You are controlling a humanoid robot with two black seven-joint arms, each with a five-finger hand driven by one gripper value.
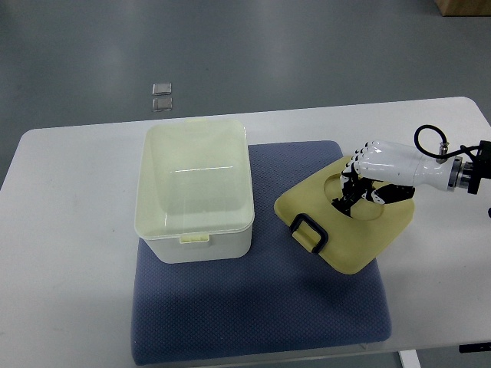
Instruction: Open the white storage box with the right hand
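Observation:
The white storage box stands open and empty on the left part of a blue mat. Its pale yellow lid, with a black handle, is held up to the right of the box, partly over the mat and partly over the table. My right hand comes in from the right edge and sits on the lid's far side. Its fingers are curled down into a recess of the lid and grip it. The left arm is out of view.
The white table carries the mat. Its far edge runs just behind the box. Two small clear squares lie on the grey floor beyond. A cardboard corner shows at the top right.

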